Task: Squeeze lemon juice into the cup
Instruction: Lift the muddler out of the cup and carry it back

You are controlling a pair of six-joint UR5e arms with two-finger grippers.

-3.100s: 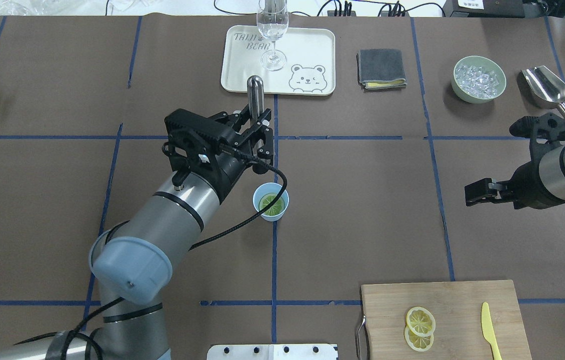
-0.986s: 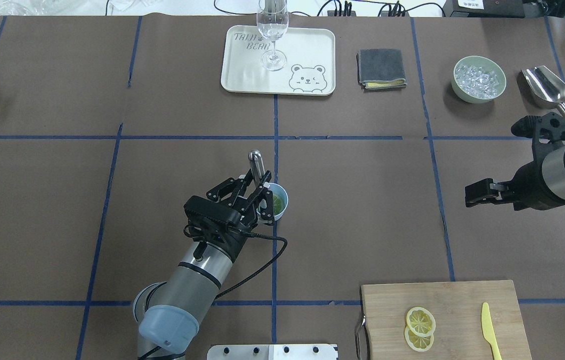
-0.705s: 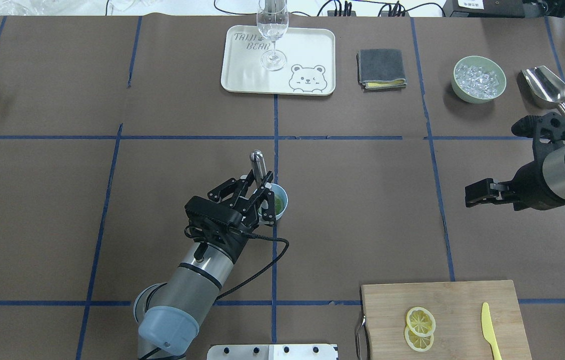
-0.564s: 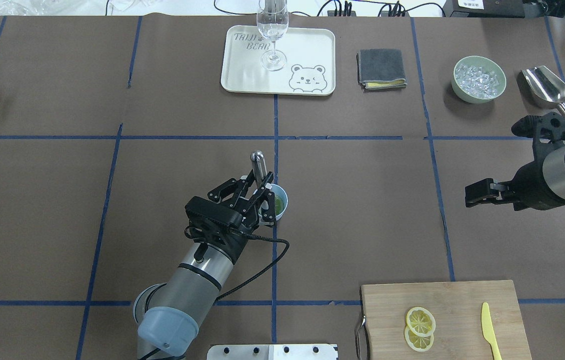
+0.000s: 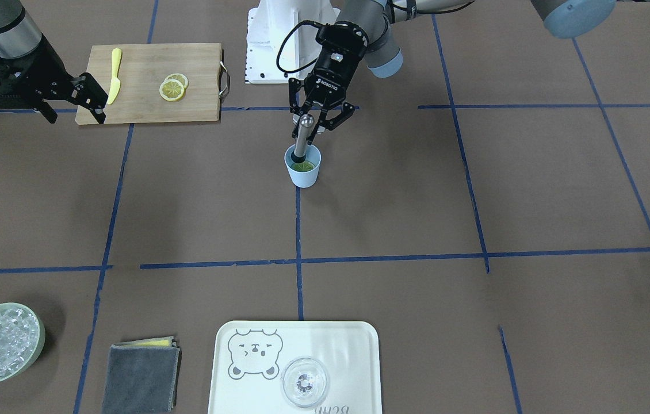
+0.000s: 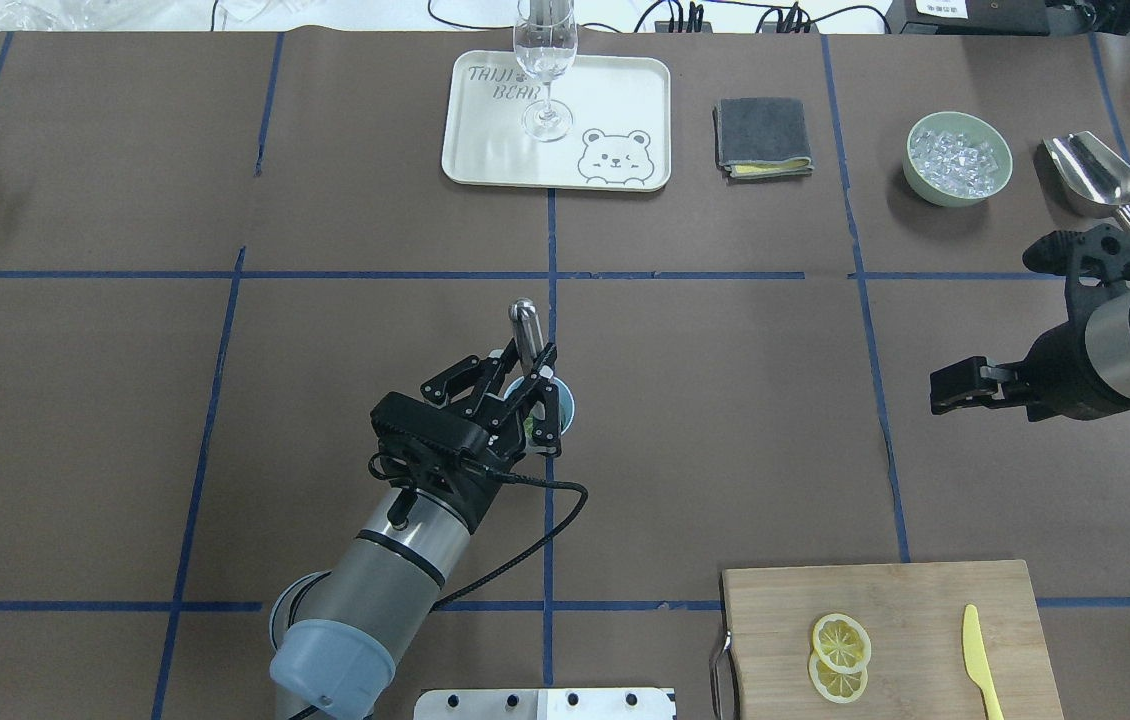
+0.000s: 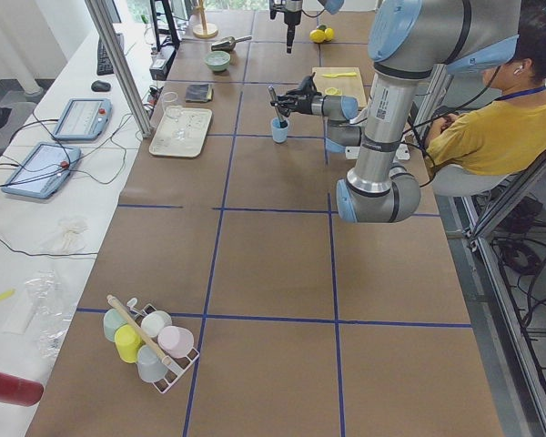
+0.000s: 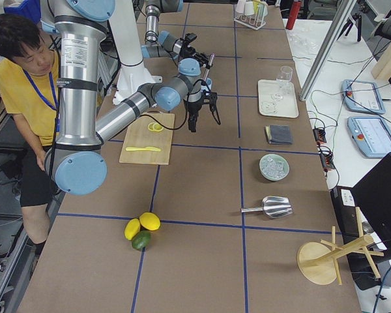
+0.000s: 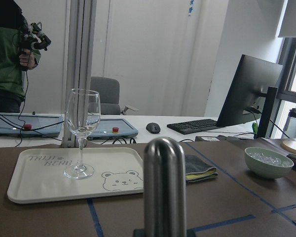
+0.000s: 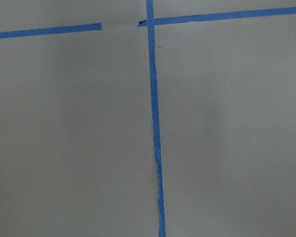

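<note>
The light-blue cup (image 5: 302,171) stands mid-table with a lemon slice (image 5: 304,166) lying inside it. My left gripper (image 5: 313,122) is shut on an upright steel muddler (image 5: 301,137), whose lower end is down in the cup on the slice. In the overhead view the left gripper (image 6: 530,385) covers most of the cup (image 6: 566,405), and the muddler's top (image 6: 523,318) sticks out beyond it. My right gripper (image 6: 955,385) hovers open and empty at the right side, far from the cup; it also shows in the front view (image 5: 92,98).
A wooden cutting board (image 6: 925,600) at the near right holds two lemon slices (image 6: 840,641) and a yellow knife (image 6: 975,650). At the far edge are a bear tray (image 6: 625,100) with a wine glass (image 6: 545,60), a grey cloth (image 6: 762,137), a bowl of ice (image 6: 958,158) and a steel scoop (image 6: 1090,175).
My left gripper has carried the muddler from the far side back to the cup and put its end in; lately it shifted slightly farther over the cup. The right arm has not moved.
</note>
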